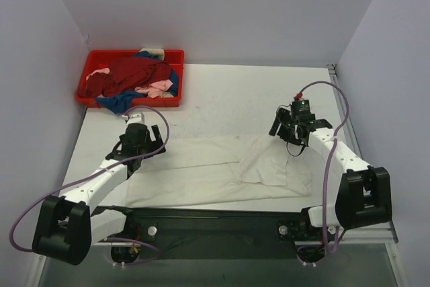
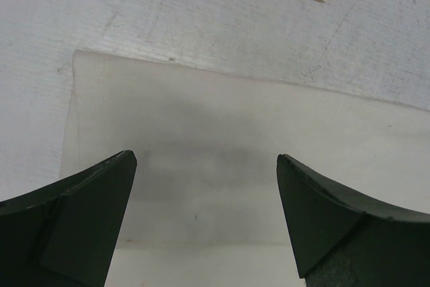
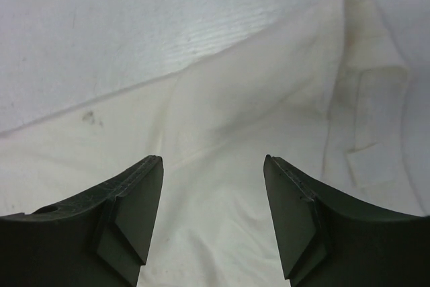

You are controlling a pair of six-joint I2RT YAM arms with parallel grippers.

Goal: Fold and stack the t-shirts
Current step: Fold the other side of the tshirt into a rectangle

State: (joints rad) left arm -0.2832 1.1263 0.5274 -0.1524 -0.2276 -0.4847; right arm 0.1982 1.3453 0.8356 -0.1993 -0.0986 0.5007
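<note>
table (image 1: 222, 92): white, carries everything.
cream shirt (image 1: 201, 173): lies spread along the table's near edge, with its right part creased and folded over.
tray (image 1: 91, 65): red, at the far left corner, heaped with shirts.
red shirt (image 1: 134, 72): tops the heap.
blue shirt (image 1: 117, 103): spills over the tray's near rim.
pink shirt (image 1: 158, 87): beside the red one, toward the tray's right.
left gripper (image 2: 207, 159): jaws wide and empty, above the cream shirt's far left corner.
right gripper (image 3: 213, 160): jaws apart and empty, above its far right part.

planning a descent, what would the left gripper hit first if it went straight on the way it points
Most likely the cream-white t-shirt: the left gripper is open and points down onto its flat cloth near a corner, with nothing between. Depth is unclear.
</note>
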